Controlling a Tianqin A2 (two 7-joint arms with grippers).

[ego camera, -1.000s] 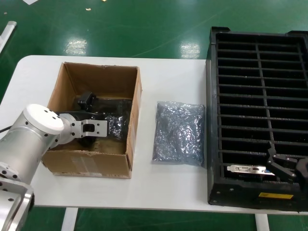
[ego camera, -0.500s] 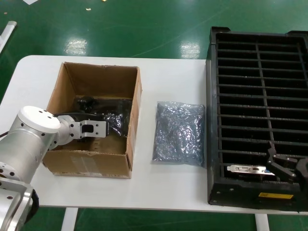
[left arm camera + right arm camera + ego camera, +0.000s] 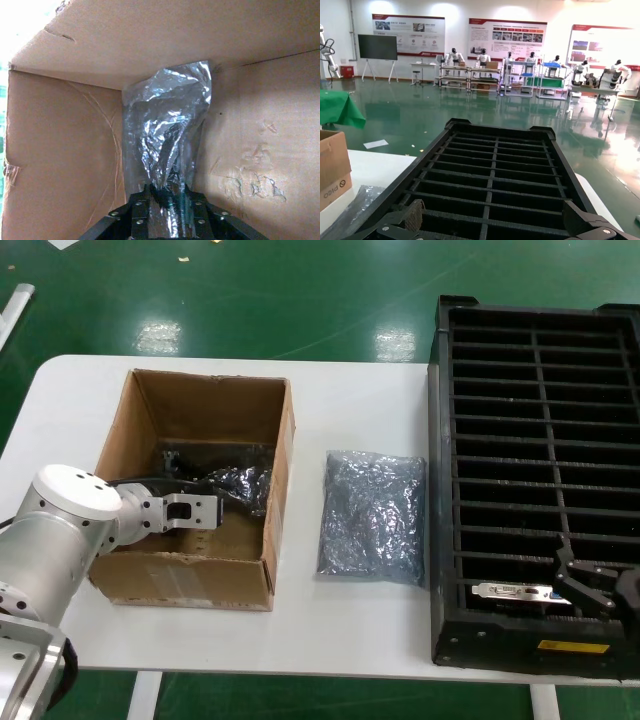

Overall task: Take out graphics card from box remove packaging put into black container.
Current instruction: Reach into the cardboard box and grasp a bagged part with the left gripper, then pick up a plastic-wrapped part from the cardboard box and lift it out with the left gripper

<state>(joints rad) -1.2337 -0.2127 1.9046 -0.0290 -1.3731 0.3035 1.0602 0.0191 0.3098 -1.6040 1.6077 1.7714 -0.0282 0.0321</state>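
My left gripper (image 3: pixel 218 504) is down inside the brown cardboard box (image 3: pixel 282 502). It is closing on the end of a crinkly silver antistatic bag (image 3: pixel 242 485). In the left wrist view the bag (image 3: pixel 170 125) stands up from between the fingers of the gripper (image 3: pixel 167 194), with a dark shape inside it. A second silver bag (image 3: pixel 372 515) lies flat on the table between the box and the black container (image 3: pixel 443 490). A graphics card's silver bracket (image 3: pixel 510 591) shows in a front slot of the container. My right gripper (image 3: pixel 592 590) is open above that corner; it also shows in the right wrist view (image 3: pixel 497 216).
The white table (image 3: pixel 340 400) holds the box on the left and the slotted container (image 3: pixel 495 165) on the right. A yellow label (image 3: pixel 573 647) is on the container's front rim. The cardboard walls (image 3: pixel 60 150) stand close around the left gripper. Green floor lies beyond the table.
My left gripper has hardly moved but is closing, and the silver bag is still in the box. The right arm has not moved.
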